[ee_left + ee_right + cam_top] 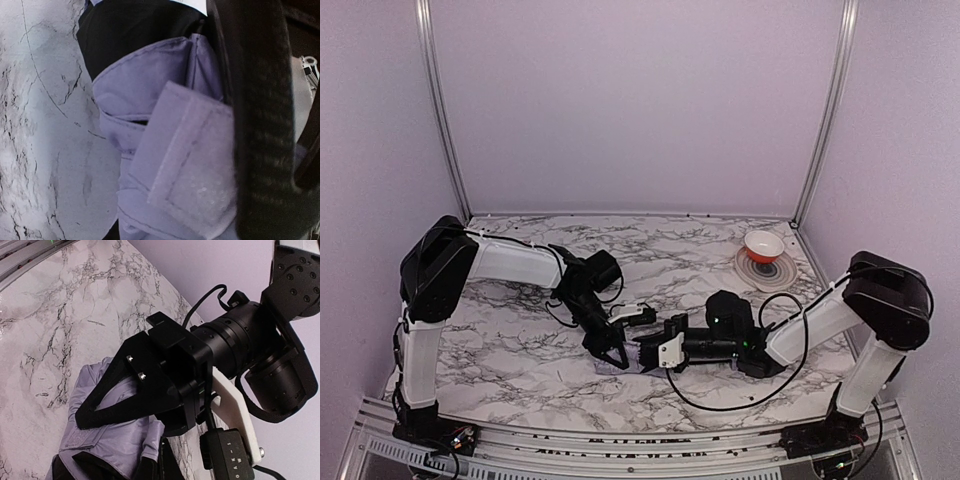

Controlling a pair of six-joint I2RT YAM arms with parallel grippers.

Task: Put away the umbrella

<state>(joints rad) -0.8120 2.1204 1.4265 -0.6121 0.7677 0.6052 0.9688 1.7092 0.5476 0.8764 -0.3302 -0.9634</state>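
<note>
The umbrella (619, 364) lies folded on the marble table near the front middle, mostly hidden under both grippers. In the left wrist view the umbrella (150, 100) shows pale lavender folds, black lining and a velcro strap (195, 170). My left gripper (606, 350) comes down on it from the left. One black finger (260, 130) presses against the bundle and the other is hidden. My right gripper (648, 350) reaches in from the right. In the right wrist view its tips (157, 467) are shut where a lavender fold of the umbrella (97, 385) runs into them, under the left gripper (82, 420).
A red-and-white bowl (764, 245) sits on a small plate (758, 270) at the back right of the table. Lavender walls with metal posts (440, 110) close in the back and sides. A black cable (720, 400) loops under the right arm.
</note>
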